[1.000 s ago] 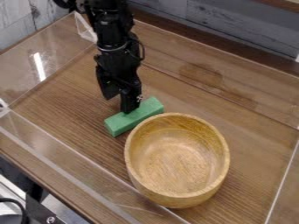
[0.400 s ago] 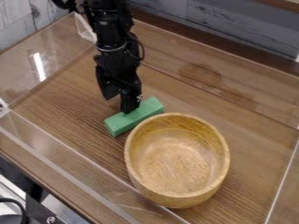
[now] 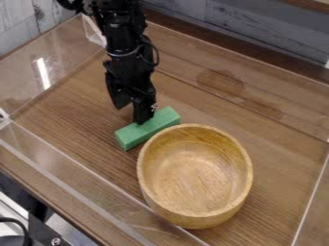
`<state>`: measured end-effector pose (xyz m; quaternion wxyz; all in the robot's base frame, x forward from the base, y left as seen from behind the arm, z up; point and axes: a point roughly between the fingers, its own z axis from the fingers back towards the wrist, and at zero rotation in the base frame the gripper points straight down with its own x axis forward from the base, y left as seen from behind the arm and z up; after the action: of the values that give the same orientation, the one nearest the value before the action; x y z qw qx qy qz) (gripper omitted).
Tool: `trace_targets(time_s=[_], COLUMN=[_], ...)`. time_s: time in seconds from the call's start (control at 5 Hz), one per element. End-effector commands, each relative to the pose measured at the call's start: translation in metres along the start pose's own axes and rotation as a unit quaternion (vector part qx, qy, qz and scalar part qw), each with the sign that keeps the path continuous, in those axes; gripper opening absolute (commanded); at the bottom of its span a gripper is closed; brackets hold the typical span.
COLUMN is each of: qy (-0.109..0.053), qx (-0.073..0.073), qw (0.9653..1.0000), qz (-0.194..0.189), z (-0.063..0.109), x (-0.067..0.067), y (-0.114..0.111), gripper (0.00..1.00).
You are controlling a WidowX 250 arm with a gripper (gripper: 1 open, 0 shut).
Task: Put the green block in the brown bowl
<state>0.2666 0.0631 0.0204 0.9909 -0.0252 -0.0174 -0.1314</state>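
The green block (image 3: 145, 128) lies flat on the wooden table, just beyond the upper-left rim of the brown bowl (image 3: 194, 175). My black gripper (image 3: 138, 114) points straight down over the block's far half, its fingertips at the block's top. The jaws stand open and the block still rests on the table. The fingertips partly hide the block's middle. The bowl is upright and holds nothing.
Clear plastic walls (image 3: 38, 67) ring the wooden table (image 3: 244, 106) on the left, front and right. A grey plank wall runs along the back. The arm rises from the gripper toward the upper left.
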Motion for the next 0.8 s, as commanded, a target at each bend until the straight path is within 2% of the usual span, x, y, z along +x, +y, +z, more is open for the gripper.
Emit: trace_targets(time_s=[0.0,0.6], qy=[0.037,0.044], qx=[-0.021,-0.028], qw=[0.9991,0.9985], qz=[-0.009,-0.019], z=[-0.0252,-0.0276], x=[-0.0124,-0.0129], y=[-0.0162,-0.0216], gripper=[1.00,1.00])
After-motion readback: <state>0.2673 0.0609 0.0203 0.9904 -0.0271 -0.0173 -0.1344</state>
